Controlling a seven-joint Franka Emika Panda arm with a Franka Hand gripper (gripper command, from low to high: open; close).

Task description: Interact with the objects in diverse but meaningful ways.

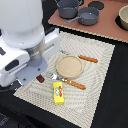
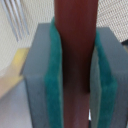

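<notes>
In the exterior view, the arm hangs low over the striped placemat [image 1: 95,75] on the dark bench, and the end of a dark brown sausage [image 1: 40,78] pokes out below the pincer [image 1: 38,74]. It hangs near the fork [image 1: 67,80], toward the exterior view's left of the tan round plate [image 1: 69,66]. A yellow box [image 1: 59,92] with a red-green label lies flat just in front of the fork, its long axis running roughly toward the camera. A knife [image 1: 88,59] lies on the plate's far side.

The step in hand looks like carrying the sausage to a set-down spot, perhaps the placemat's near left corner. Done well, it travels level and high enough to clear the fork, and is lowered until its free end touches before the grip loosens.

In the wrist view, the pincer [image 2: 75,75] is clamped on the sausage [image 2: 76,45], both green pads [image 2: 52,85] pressing its sides. Its long axis runs along the fingers, so it likely hangs about upright, free end down. Fork tines [image 2: 17,20] show beyond.
</notes>
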